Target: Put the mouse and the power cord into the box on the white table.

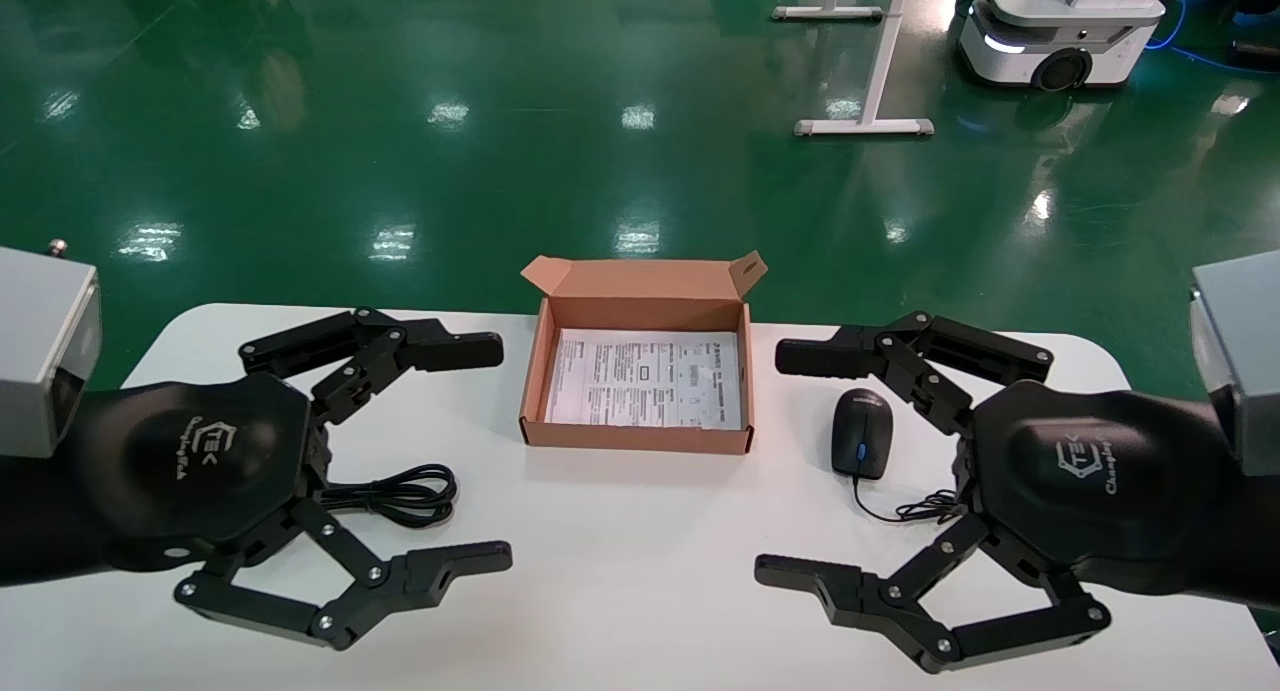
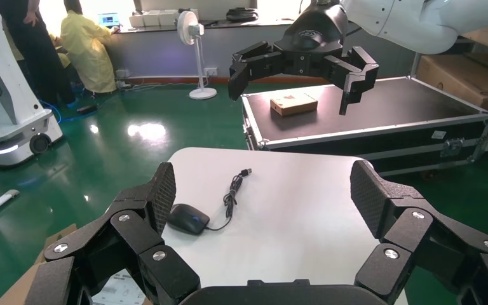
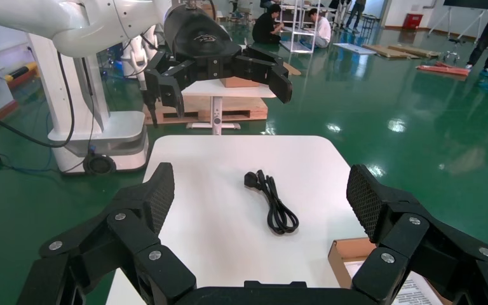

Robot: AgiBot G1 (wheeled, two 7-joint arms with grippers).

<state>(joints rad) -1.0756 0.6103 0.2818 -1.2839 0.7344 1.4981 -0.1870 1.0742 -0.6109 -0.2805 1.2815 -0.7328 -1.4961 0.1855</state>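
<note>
Both grippers (image 1: 480,451) (image 1: 790,466) spread; mouse (image 1: 862,432) nose toward near edge.

Open box (image 1: 637,441) between mouse (image 1: 862,431), power cord (image 1: 400,494)

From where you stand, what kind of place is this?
Probably a robotics lab or test hall: a glossy green floor, another wheeled robot base parked behind, and people in the background. Both the left gripper and the right gripper hover open over the white table.
</note>
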